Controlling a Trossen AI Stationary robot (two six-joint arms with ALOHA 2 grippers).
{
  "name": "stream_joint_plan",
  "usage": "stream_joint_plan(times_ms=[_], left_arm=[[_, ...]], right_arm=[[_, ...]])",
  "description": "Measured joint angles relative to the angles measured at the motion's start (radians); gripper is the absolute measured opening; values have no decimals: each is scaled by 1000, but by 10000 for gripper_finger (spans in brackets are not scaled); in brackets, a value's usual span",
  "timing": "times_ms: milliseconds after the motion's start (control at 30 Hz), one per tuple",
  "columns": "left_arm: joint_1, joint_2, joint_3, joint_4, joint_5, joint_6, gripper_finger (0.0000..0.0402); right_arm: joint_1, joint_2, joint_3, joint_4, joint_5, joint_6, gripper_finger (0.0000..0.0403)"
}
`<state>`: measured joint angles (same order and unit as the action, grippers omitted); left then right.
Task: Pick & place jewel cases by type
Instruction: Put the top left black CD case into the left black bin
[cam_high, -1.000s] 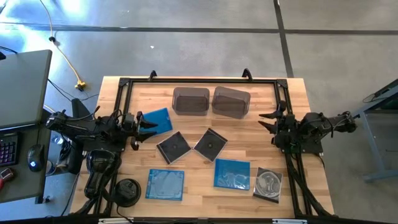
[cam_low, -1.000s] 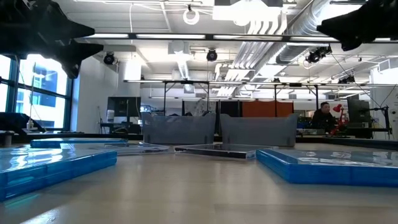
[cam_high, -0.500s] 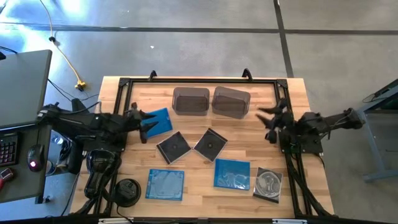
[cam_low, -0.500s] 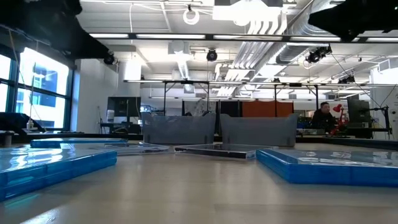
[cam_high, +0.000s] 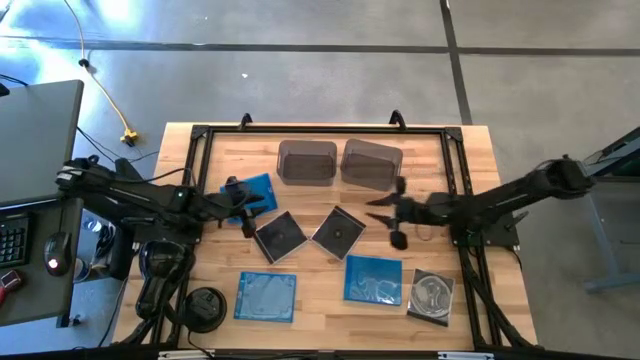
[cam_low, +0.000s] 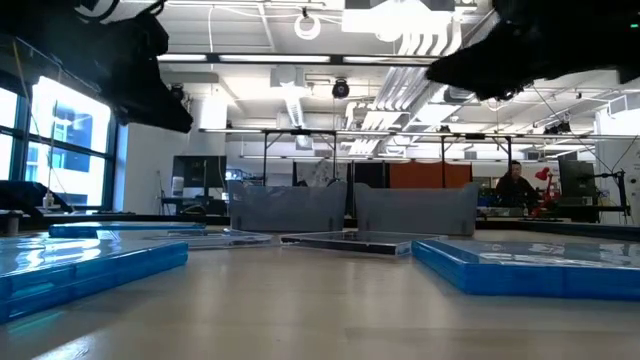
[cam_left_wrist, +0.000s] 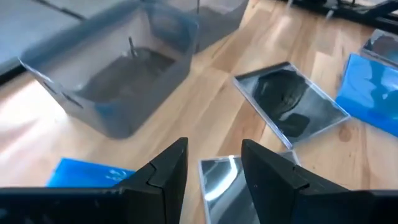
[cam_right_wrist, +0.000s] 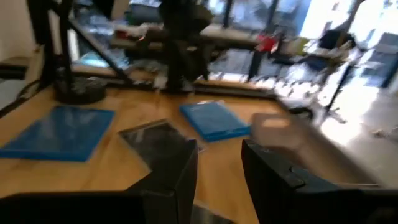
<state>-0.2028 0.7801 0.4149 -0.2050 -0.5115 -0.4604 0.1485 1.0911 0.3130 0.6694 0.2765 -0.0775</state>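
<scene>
Both arms reached in over the table while all six jewel cases lay flat on the wood.

The left gripper (cam_high: 243, 206) hovered with its fingers (cam_left_wrist: 163, 175) spread, over the near edge of the blue case (cam_high: 253, 194) by the table's left side and just beside the dark case (cam_high: 279, 236); the right gripper (cam_high: 388, 216) hung above the table's middle, jaws apart, close to the second dark case (cam_high: 339, 230) and in front of the right-hand bin (cam_high: 372, 163); the left-hand bin (cam_high: 306, 161) stood beside that one; two more blue cases (cam_high: 266, 297) (cam_high: 373, 279) and the clear case (cam_high: 431, 296) with its silver disc lay along the front; a round black disc (cam_high: 205, 307) sat at the front left corner.
</scene>
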Motion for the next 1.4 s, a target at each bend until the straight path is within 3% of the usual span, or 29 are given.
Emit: stream_joint_plan(times_ms=[300,500,633,767,1000,1267,1400], left_arm=[[0,134,0,-13,58,-123,147],[1,222,0,-32,39,-220,146],[1,257,0,-71,3,-271,146],[1,275,0,-146,-24,-281,146],[0,287,0,-261,88,-401,112],[0,286,0,-163,139,-381,75],[0,286,0,-67,196,-331,74]], right_arm=[[-37,557,381,-73,-201,22,122],[-37,777,658,-298,-289,60,122],[-35,884,818,-439,-279,74,122],[-34,973,922,-495,-289,155,122],[32,1054,1021,-511,-303,176,122],[118,1072,1035,-593,-31,168,122],[120,1072,1035,-591,3,311,122]])
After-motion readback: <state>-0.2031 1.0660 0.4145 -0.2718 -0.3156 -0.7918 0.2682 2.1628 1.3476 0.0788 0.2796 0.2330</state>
